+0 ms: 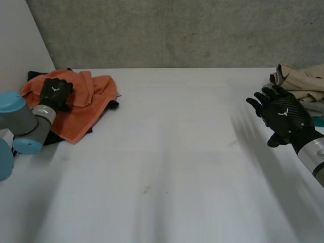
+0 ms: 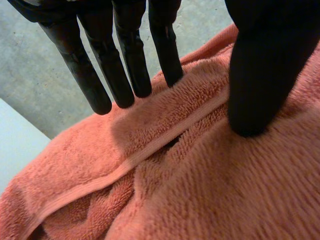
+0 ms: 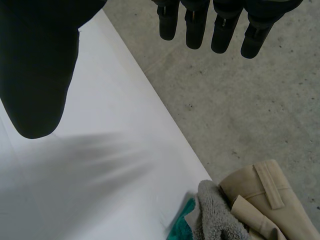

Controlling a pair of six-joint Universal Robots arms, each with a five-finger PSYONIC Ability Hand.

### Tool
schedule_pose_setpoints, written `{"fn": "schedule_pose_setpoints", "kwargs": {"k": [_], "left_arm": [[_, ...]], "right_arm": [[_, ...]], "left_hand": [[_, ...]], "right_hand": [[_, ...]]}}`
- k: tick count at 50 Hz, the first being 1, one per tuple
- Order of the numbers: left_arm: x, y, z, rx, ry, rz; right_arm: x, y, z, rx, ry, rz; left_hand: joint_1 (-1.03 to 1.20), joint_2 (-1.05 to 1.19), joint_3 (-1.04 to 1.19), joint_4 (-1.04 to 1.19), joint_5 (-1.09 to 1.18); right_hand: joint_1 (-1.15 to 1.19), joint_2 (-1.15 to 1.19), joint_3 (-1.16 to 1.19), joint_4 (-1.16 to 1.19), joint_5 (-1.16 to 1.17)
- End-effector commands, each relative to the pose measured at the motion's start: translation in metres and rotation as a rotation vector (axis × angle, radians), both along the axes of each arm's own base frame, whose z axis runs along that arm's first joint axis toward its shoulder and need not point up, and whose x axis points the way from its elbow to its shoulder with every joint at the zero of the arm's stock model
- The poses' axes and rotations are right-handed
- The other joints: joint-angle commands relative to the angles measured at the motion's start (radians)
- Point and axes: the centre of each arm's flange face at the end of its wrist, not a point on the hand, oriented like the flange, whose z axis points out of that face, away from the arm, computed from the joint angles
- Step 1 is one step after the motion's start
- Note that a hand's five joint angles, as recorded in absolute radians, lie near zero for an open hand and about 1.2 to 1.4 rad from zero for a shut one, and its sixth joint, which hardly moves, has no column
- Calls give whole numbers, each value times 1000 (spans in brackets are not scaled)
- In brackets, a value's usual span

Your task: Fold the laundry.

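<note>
- Nearest, across the lower frame of the head view: bare white table (image 1: 162,172), with no folded piece anywhere on it.
- Lower left: left arm (image 1: 23,119), stretched toward the upper left corner.
- Middle right: right hand (image 1: 282,117) raised over the tabletop, fingers straight and spread, thumb apart, nothing held, just in front of the heap behind it.
- Upper left: left hand (image 1: 55,93) on top of a crumpled orange towel (image 1: 83,111). In the left wrist view, fingers (image 2: 125,75) straight and thumb (image 2: 255,90) set apart, tips at or on the terry to either side of the hem band (image 2: 165,137), nothing pinched or clamped.
- Beneath that towel: a dark garment (image 1: 34,76) peeking out at the edges, also unfolded.
- Upper right, at the table's far edge: a second heap of beige trousers (image 1: 298,78), a grey towel (image 3: 215,215) and a teal cloth (image 1: 318,120), all bunched together.
- Farthest: concrete floor (image 1: 167,30).
- Progress, as a judgement: barely begun. Nothing spread flat, nothing folded, both heaps in a jumble. Probably at the step of taking up the orange towel, with spreading, folding and every other piece left to do.
</note>
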Motion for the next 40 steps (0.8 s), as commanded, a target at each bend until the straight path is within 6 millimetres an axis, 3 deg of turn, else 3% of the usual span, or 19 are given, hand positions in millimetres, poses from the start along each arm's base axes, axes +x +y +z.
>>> {"fn": "schedule_pose_setpoints", "kwargs": {"k": [1,5,11,12,14,15,18,19,21,26,27,30,31,34,35,40], "left_arm": [[-2,-2,-1,-6,-3,-16],[-8,3,9,-28,-26,-3],[-21,21,85,-210,-11,35],[-32,32,108,-257,22,10],[-46,46,135,-306,63,-24],[-59,64,164,-347,111,-65],[-72,87,196,-372,180,-112],[-83,103,207,-353,226,-153],[-98,123,215,-318,273,-206],[-155,194,220,-161,411,-422],[-176,219,218,-112,448,-508],[-201,248,211,-53,481,-599],[-218,264,198,-6,480,-649],[-248,285,163,75,457,-713],[-268,295,146,93,445,-749],[-300,302,104,103,377,-774]], "right_arm": [[-1,-1,-1,2,1,-3],[-1,-1,-1,2,1,-3],[-1,-1,0,0,1,-3],[-1,-1,0,-1,1,-1],[0,0,0,-1,1,0],[0,0,0,1,0,0],[0,0,0,6,0,0],[-1,1,-1,7,0,-2],[-1,0,0,4,0,-5],[-4,-1,5,-10,-3,-16],[-6,-3,7,-18,-3,-22],[-9,-4,11,-31,-4,-37],[-11,-5,14,-36,-7,-52],[-15,-7,16,-45,-7,-83],[-17,-7,16,-43,-8,-103],[-21,-9,16,-38,-4,-152]], "left_hand": [[662,685,687,684,708],[663,686,687,685,709],[663,686,687,685,709],[663,686,687,685,709],[663,686,687,685,709],[663,686,687,685,709],[663,686,687,685,709],[663,686,687,685,709],[663,686,687,685,709],[663,686,687,685,709],[663,686,687,685,709],[663,686,687,685,709],[663,686,687,685,709],[663,686,687,685,709],[663,686,687,685,709],[663,686,687,685,709]], "right_hand": [[-56,-40,-41,-35,-46],[-56,-40,-41,-35,-46],[-56,-40,-41,-35,-46],[-56,-40,-41,-35,-46],[-56,-40,-41,-35,-46],[-56,-40,-41,-35,-46],[-56,-40,-41,-35,-46],[-56,-40,-41,-35,-46],[-56,-40,-41,-35,-46],[-56,-40,-41,-35,-46],[-56,-40,-41,-35,-46],[-56,-40,-41,-35,-46],[-56,-40,-41,-35,-46],[-56,-40,-41,-35,-46],[-56,-40,-41,-35,-46],[-56,-40,-41,-35,-46]]}}
